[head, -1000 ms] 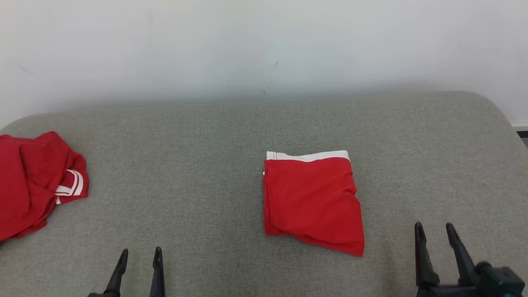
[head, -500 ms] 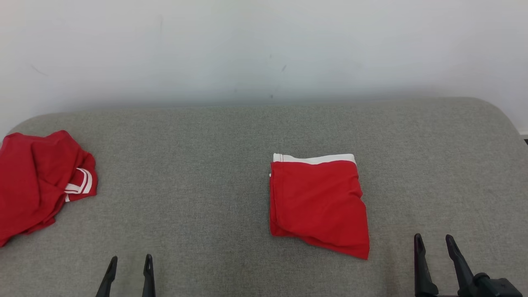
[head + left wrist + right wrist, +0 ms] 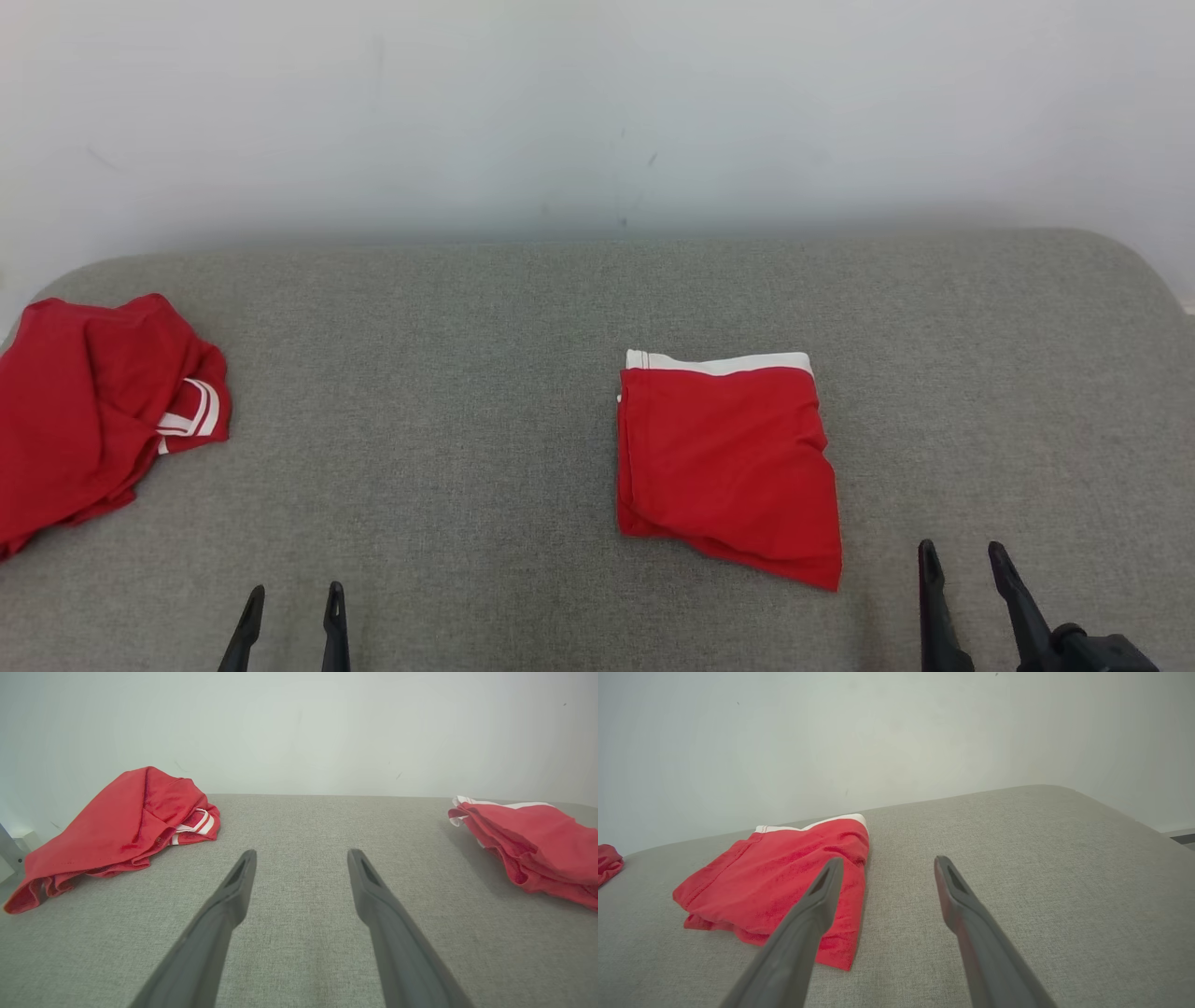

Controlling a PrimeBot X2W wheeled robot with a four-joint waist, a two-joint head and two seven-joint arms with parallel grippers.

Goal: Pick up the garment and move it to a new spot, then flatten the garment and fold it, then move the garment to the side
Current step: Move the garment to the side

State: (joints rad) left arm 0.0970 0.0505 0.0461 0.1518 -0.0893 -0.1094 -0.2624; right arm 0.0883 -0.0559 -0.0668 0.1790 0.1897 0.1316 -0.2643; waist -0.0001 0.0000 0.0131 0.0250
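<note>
From the head view I see the folded red garment (image 3: pixel 728 467) lying flat on the grey upholstered surface (image 3: pixel 448 355), at about 4 o'clock from the middle, its white waistband (image 3: pixel 719 362) turned toward the white wall (image 3: pixel 597 112). A crumpled red garment (image 3: pixel 93 411) sits well apart from it at 9 o'clock, against the surface's edge. My left gripper (image 3: pixel 295 590) hovers at 7 o'clock, fingers spread, holding nothing. My right gripper (image 3: pixel 962 546) hovers at 5 o'clock, also spread and empty, with the folded garment near it at its 10 o'clock but not touching.
</note>
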